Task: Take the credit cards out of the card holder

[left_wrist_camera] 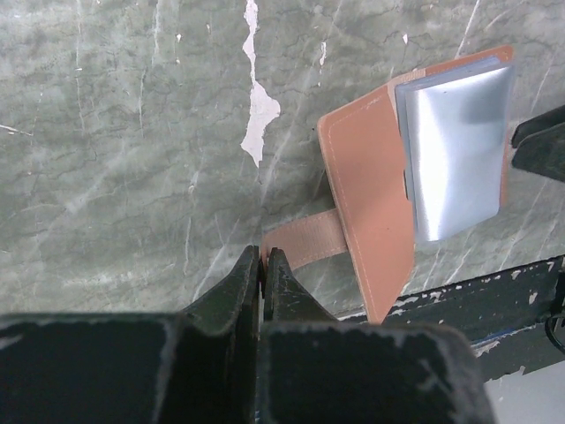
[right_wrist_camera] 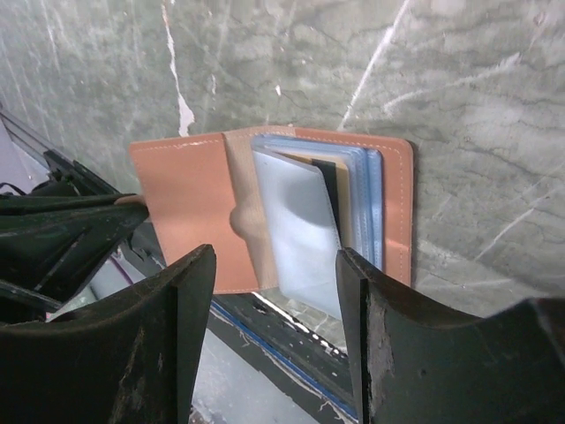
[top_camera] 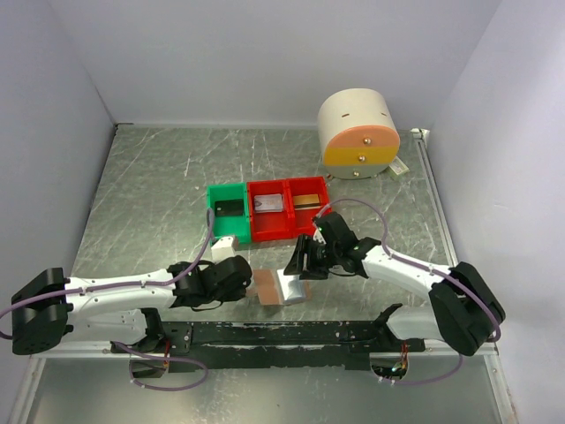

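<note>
The tan card holder lies open on the table near the front edge, its clear sleeves fanned upward. My left gripper is shut on the holder's strap, left of the holder. My right gripper hovers open just over the sleeves, one finger on each side of the front sleeve. A dark card edge shows behind that sleeve. Three credit cards lie in the bins: a dark one, a silver one and a gold one.
A green bin and two red bins stand in a row behind the holder. A small white block is part of the left arm. A cream cylinder with an orange band stands at the back right. The black table edge runs close by.
</note>
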Available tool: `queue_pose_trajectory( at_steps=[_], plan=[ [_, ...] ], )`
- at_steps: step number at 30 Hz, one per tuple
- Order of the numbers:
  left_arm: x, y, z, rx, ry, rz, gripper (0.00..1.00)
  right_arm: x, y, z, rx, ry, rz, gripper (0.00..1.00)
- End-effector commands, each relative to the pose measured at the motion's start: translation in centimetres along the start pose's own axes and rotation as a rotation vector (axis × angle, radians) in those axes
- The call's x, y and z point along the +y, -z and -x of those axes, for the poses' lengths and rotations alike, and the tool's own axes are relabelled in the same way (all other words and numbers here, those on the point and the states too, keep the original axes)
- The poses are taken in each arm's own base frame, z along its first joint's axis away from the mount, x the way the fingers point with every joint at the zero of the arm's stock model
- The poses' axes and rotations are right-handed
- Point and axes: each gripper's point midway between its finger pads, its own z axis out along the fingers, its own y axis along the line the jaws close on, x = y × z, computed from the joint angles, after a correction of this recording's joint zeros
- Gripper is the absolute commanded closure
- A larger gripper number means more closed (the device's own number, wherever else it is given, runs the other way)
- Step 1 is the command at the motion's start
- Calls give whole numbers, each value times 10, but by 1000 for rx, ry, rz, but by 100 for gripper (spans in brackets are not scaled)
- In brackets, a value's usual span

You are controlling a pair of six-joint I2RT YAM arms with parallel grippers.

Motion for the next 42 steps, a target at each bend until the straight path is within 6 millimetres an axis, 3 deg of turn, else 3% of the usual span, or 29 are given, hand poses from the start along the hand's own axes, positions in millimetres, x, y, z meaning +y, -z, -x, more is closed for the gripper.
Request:
queue_pose_trajectory(
  at_steps=[1,6,19,32,42],
  plan=[
    [7,-1,-6,26,-2,20,93,7,6,17,-50,44,-26,43],
    [8,-3,-10,40,-9,19,93,5,-4,8,-2,26,1,45],
    [7,-7,-14,58,-23,32,93,-6,-6,7,4,41,-52,41],
    [7,-8,-16,62,-8,23,93,24,-6,-3,63,82,120,49],
    [5,-7,-16,66,-10,21,93,4,-1,10,23,109,-51,38]
  ],
)
